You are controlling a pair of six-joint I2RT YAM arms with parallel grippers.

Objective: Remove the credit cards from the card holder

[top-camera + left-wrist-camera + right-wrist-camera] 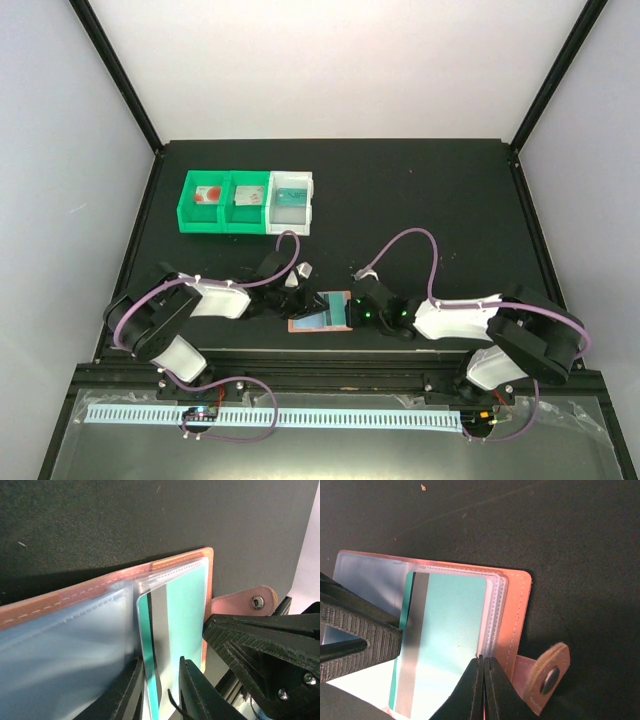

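Note:
The salmon-pink card holder (300, 324) lies open near the table's front, between the two grippers. A teal credit card (185, 605) with a grey stripe sits in its clear sleeve (495, 610); the card also shows in the right wrist view (452, 630). My left gripper (161, 661) has its jaws a narrow gap apart, with the card's near edge between them. It is at the holder's left (297, 298). My right gripper (483, 657) is shut on the holder's sleeve edge, beside the snap tab (547, 672). It is at the holder's right (353, 313).
Two joined green bins (205, 224) and a white bin (290, 226) stand at the back left. They hold a white card with a red disc (208, 194), a greyish card (246, 196) and a teal card (292, 194). Black frame posts edge the table.

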